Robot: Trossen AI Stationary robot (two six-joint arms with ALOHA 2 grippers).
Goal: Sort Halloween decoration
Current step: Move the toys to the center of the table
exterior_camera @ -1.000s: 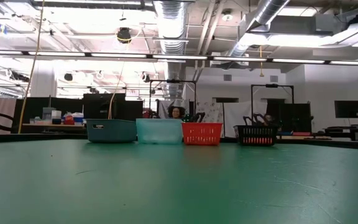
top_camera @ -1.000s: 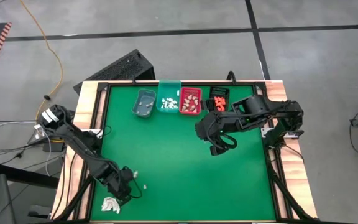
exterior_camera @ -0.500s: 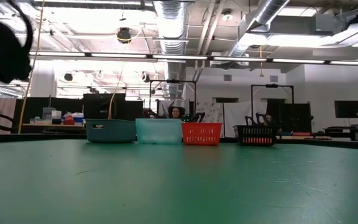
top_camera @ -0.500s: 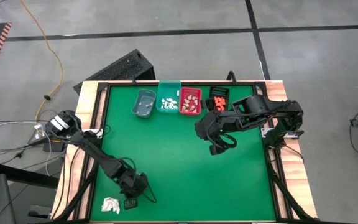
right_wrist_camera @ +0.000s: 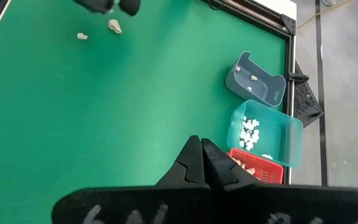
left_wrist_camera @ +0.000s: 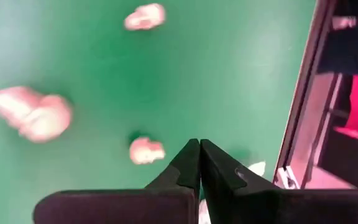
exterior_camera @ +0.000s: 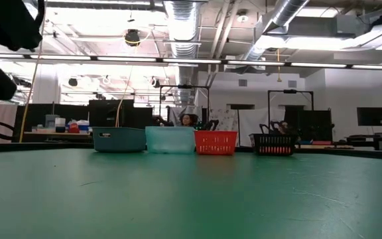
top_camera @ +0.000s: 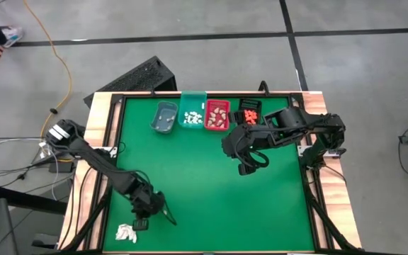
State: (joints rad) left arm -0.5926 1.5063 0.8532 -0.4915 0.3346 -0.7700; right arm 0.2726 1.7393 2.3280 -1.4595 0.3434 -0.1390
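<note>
1. The left gripper [left_wrist_camera: 199,163] hangs over the green table [top_camera: 211,184], near the white papery wad [top_camera: 125,232] and far from the bins; its fingers are pressed together with nothing between them. Descending like this, it would knock a piece away rather than grasp it.
2. Loose pale pieces [left_wrist_camera: 146,150] lie on the mat just beside those fingertips; small and light, they could skid or be mistaken for the wad.
3. Sorted pieces sit in the teal bin [top_camera: 193,117], red bin [top_camera: 217,116] and black bin [top_camera: 249,112]; colour confusion risks a wrong drop.
4. The right gripper [right_wrist_camera: 201,155], fingers likewise closed and empty, waits nearer the bins than the wad.
</note>
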